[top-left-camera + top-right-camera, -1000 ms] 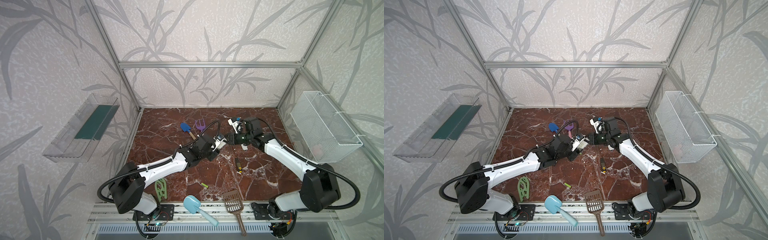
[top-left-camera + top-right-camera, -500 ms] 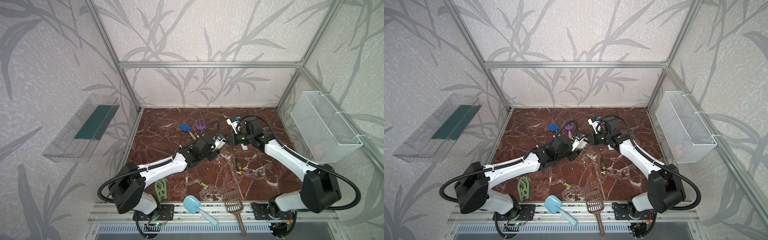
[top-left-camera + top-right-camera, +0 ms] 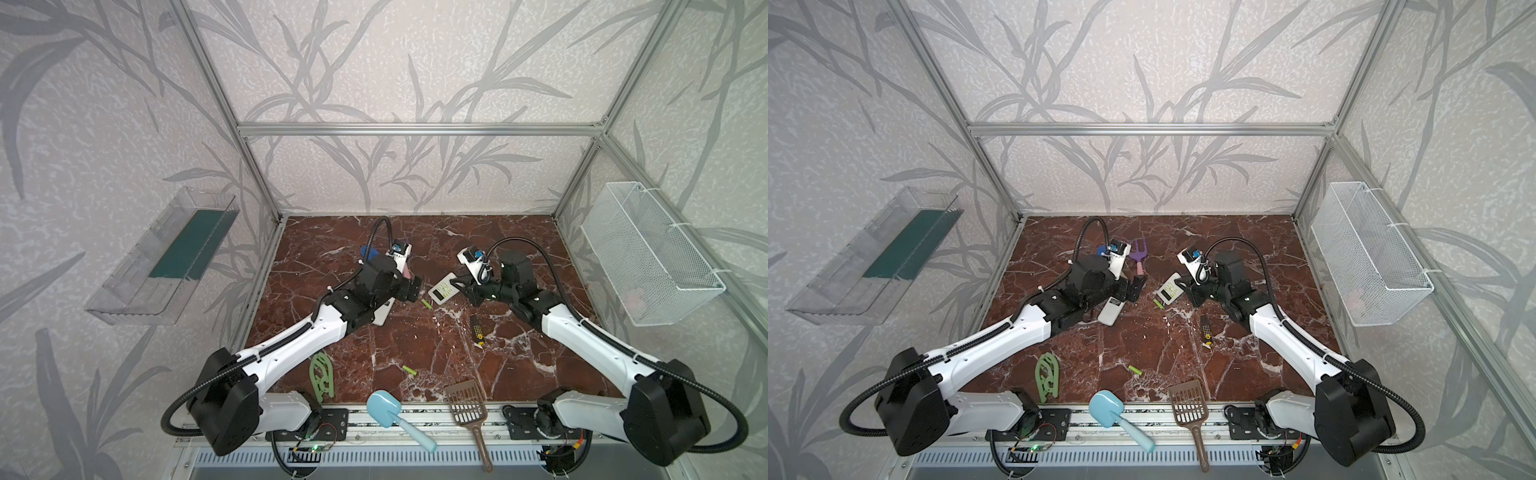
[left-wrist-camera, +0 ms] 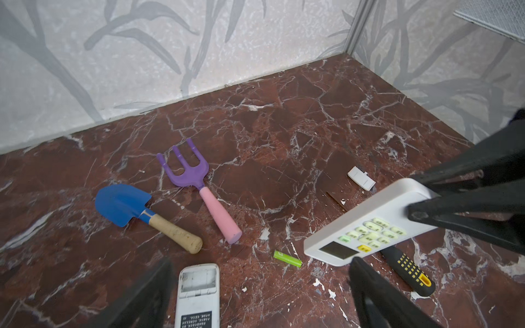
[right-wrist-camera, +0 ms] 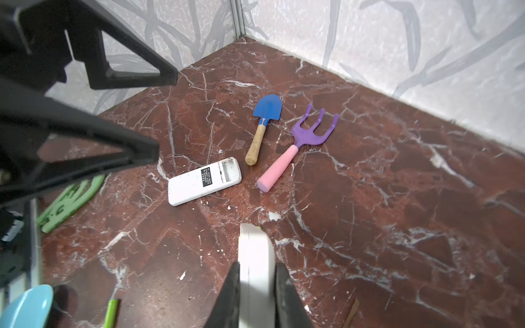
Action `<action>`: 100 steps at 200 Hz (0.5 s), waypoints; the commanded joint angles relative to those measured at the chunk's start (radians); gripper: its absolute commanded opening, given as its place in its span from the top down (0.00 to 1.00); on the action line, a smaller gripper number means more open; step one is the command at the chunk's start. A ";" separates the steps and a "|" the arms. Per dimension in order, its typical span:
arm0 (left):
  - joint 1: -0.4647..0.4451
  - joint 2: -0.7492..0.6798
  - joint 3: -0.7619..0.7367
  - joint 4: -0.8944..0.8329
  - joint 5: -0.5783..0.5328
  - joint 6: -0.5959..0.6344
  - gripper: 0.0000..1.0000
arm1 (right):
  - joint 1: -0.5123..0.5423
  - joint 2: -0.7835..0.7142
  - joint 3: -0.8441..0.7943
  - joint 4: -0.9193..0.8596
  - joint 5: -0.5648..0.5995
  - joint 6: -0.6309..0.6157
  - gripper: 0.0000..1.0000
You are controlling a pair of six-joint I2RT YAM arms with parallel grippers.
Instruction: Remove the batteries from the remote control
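Observation:
My right gripper (image 5: pixel 257 265) is shut on the end of a white remote control (image 3: pixel 444 289), held off the floor with its keypad (image 4: pixel 369 230) up. To its left, my left gripper (image 3: pixel 413 289) stands open and empty, its fingers (image 4: pixel 159 284) wide apart. One lime-green battery (image 4: pixel 287 259) lies on the floor between the two grippers, also seen in a top view as the battery (image 3: pixel 1158 304). A second battery (image 3: pixel 409 370) lies nearer the front edge. Another remote control (image 5: pixel 204 181) lies face down by the left arm, its compartment open and empty.
A yellow-black screwdriver (image 3: pixel 478 330) lies below the right gripper. A small white cover (image 4: pixel 361 178), a blue spade (image 4: pixel 122 204) and a purple fork (image 4: pixel 187 170) lie further back. A green piece (image 3: pixel 322 374), blue scoop (image 3: pixel 384 409) and brown scoop (image 3: pixel 465 405) line the front. A wire basket (image 3: pixel 648 253) hangs right.
My left gripper has opened wide and drawn back left from the held remote. A green battery now lies on the floor between the grippers. The right gripper has turned, its fingers staying near the same place.

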 commanded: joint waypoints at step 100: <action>0.155 0.050 0.191 -0.253 0.370 -0.589 0.01 | 0.229 -0.157 -0.182 0.445 0.270 -0.602 1.00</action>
